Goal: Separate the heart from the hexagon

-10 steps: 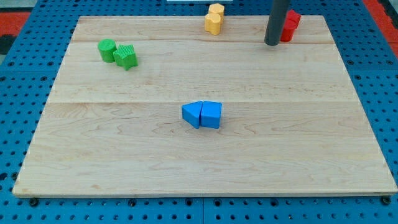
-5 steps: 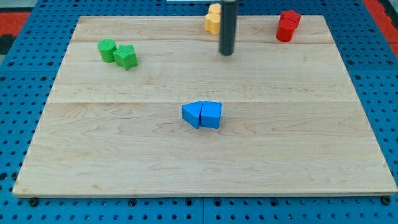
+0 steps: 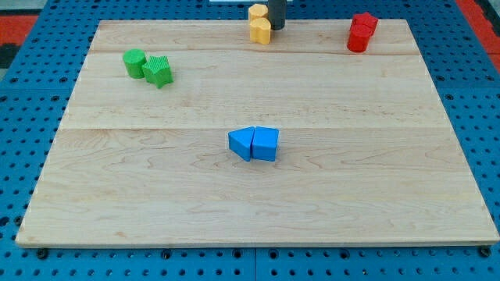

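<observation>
Camera view is showing my tip [image 3: 276, 28], a bare rod holding nothing, touching the right side of the two yellow blocks [image 3: 259, 23]. They are sitting together at the wooden board's [image 3: 250, 195] top edge; their shapes are unclear.

Two yellow blocks [image 3: 259, 23], two red [image 3: 360, 32], two green [image 3: 147, 65], two blue [image 3: 255, 144].

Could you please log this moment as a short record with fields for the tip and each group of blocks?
tip: my tip at the view's top edge, against the right side of the yellow blocks
yellow: two together in view, shapes unclear
red: red blocks top right
green: green blocks upper left, touching
blue: blue blocks centre, touching
</observation>
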Controlling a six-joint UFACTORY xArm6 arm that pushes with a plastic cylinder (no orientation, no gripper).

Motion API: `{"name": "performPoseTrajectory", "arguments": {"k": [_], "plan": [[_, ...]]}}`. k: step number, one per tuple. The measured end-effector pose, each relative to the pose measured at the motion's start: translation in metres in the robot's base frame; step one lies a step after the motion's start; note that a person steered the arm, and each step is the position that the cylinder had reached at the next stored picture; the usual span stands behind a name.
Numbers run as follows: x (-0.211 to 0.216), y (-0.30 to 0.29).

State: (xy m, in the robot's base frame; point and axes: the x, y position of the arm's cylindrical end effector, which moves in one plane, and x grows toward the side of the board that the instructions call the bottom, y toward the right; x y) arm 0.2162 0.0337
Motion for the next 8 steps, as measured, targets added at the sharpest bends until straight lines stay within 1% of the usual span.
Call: {"name": "performPoseTrajectory", "arguments": {"k": [1,2,3,4,5,6,7,8], "plan": [[0.024,-0.031],[0.025,-0.003],[-0.02,0.05],[-0.024,0.047],[-0.013,-0.018],[0.022,-0.07],[0.021,-0.073],[0.033,-0.054]]}}
